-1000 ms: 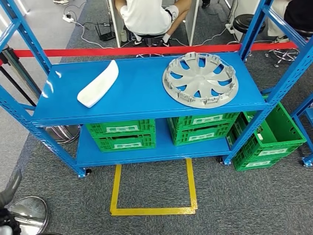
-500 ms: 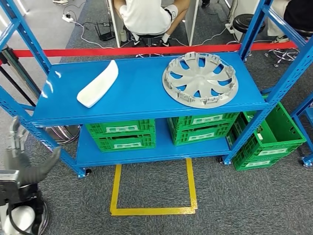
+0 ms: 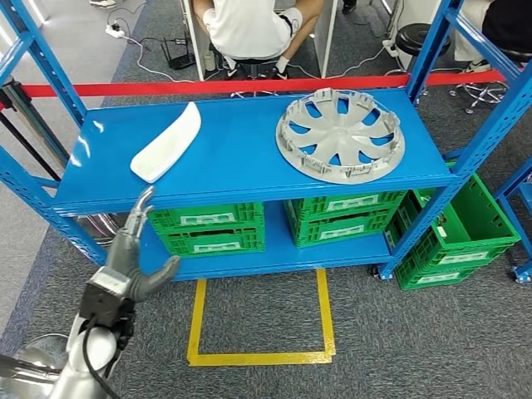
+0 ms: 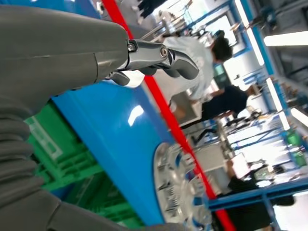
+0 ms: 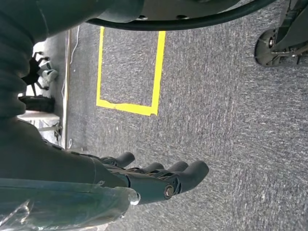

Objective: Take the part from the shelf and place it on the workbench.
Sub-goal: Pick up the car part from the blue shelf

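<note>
The left hand (image 3: 133, 253) is raised before the shelf (image 3: 238, 162), fingers spread, nothing held. The white part (image 3: 167, 143) lies on the shelf's left end, the hubcap (image 3: 340, 135) well apart at the right. The right hand (image 5: 152, 178) hangs over carpet, fingers apart, nothing grasped.

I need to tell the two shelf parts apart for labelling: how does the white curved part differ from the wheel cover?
The white curved part is plain white, long and narrow; the wheel cover is silver-grey, round and spoked with openings. The white curved part looks smaller and lies on the left; the wheel cover lies on the right. Both rest on the blue shelf, untouched.
</note>
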Controlling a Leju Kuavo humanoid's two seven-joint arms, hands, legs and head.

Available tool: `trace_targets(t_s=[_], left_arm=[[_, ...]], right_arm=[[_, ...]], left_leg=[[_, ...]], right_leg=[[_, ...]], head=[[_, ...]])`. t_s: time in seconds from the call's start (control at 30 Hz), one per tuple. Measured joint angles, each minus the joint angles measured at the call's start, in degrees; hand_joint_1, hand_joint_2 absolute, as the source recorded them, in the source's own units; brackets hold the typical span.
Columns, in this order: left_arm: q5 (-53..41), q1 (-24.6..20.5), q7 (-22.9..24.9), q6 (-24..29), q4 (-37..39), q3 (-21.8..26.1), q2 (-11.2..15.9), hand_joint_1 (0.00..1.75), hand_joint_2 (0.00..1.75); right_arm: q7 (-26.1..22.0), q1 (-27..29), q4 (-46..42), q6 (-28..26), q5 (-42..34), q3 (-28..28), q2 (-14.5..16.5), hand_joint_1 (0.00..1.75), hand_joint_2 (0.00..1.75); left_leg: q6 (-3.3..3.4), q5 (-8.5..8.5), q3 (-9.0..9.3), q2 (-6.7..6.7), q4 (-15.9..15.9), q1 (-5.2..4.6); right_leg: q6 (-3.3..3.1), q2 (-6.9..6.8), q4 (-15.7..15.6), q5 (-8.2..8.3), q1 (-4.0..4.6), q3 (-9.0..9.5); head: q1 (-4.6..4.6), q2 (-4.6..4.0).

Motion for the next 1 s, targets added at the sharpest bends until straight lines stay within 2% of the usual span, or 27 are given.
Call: trace_targets(t_s=[0.2,0.33,0.63,0.87,1.0], left_arm=[[-1.37,-1.85,1.92,1.83,3.36,-1.95,-0.32,0.00,0.00],[-1.72,-2.27,3.58,6.68,4.79,-1.90,-0.69,0.00,1.75],[-1.92,-1.10,4.26,13.04,5.04,-0.01,-1.47,0.00,1.75],[-4.72,0.33,3.46,22.00,5.04,1.14,-3.09,0.00,1.75],[-5.14,0.82,3.64,25.04,5.04,1.16,-3.56,0.00,1.75]], right_arm=[[0.24,-0.16,0.00,0.01,0.11,0.83,-0.04,0.00,1.75],[0.18,-0.14,0.00,-0.09,-0.55,0.89,-0.04,0.00,1.75],[0.19,-0.10,0.00,-0.24,-1.10,0.89,-0.04,0.00,1.75],[0.28,-0.08,0.00,-0.47,-1.64,0.89,-0.04,0.00,1.75],[0.41,-0.08,0.00,-0.49,-1.89,0.89,-0.04,0.00,1.75]], left_leg=[[0.00,0.00,-0.01,0.00,0.00,0.00],[0.01,-0.01,-0.02,0.00,0.00,0.00],[0.01,-0.01,-0.03,0.00,0.00,0.00],[0.01,-0.01,-0.03,0.00,0.00,0.00],[0.02,-0.02,-0.03,0.00,0.00,0.00]], right_leg=[[0.00,-0.01,0.00,0.00,0.00,-0.01],[0.00,0.01,0.00,0.00,0.00,-0.01],[0.00,0.00,0.00,0.00,0.00,-0.01],[0.00,-0.01,0.00,0.00,0.00,0.00],[0.00,-0.01,0.00,0.00,0.00,-0.01]], head=[[0.01,0.00],[0.01,0.00],[0.01,0.00],[0.01,0.00],[0.00,0.00]])
